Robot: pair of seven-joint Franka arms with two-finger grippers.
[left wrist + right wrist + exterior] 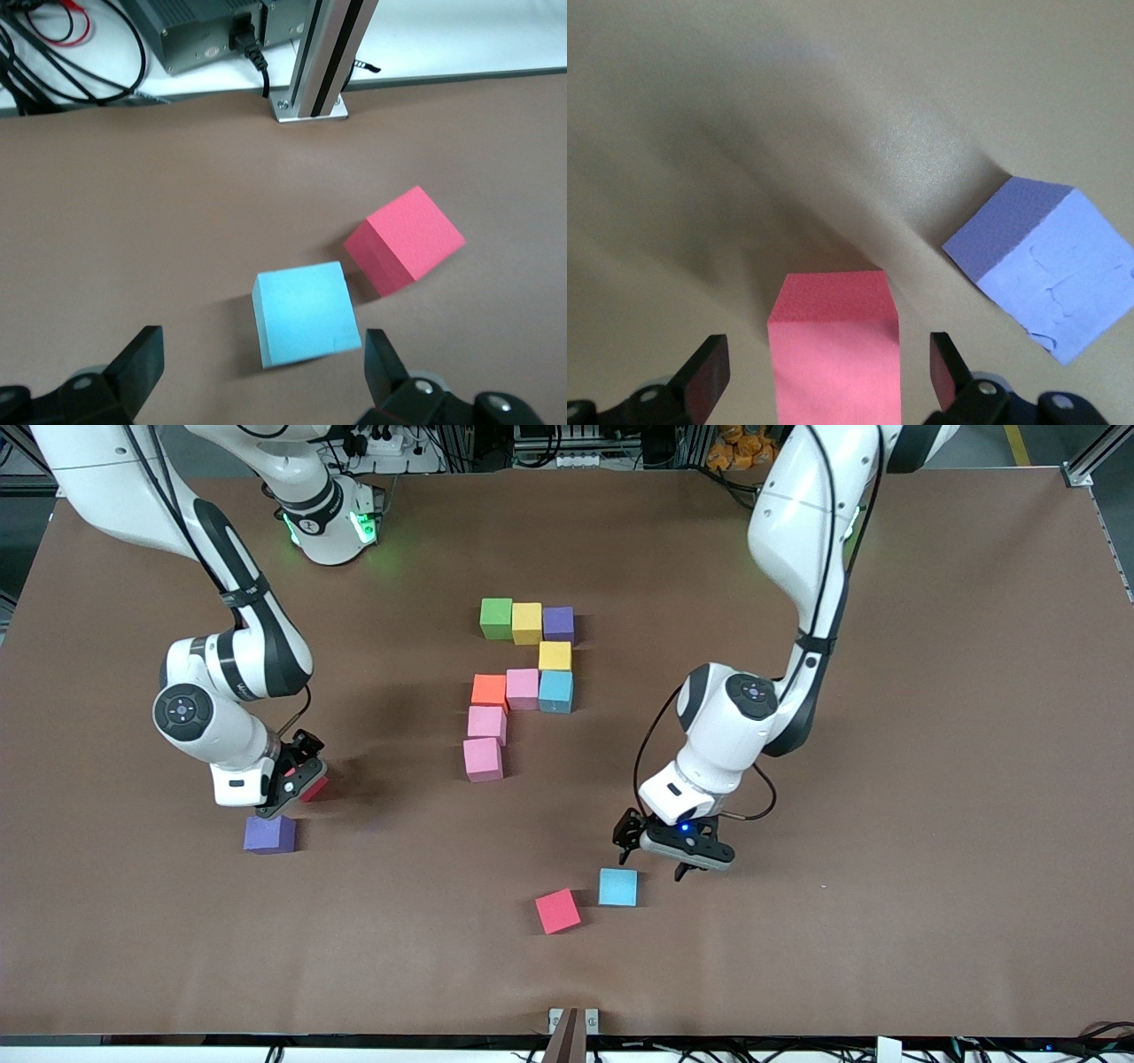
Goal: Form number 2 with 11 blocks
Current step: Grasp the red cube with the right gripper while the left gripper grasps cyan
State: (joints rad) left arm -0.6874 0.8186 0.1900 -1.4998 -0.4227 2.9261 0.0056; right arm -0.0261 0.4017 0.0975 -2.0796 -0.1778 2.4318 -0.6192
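Low in the right wrist view, a red block sits between the spread right gripper; the front view nearly hides it, while the left gripper hangs released.

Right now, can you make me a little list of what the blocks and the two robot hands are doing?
number 2 so far: nine blocks laid mid-table; the bottom row has only its first pink block
loose blocks: light blue block close beside red block; purple block toward the right arm's end
left gripper: open, raised near the light blue block
right gripper: open, straddling another red block, not gripped yet
still needed: two more blocks
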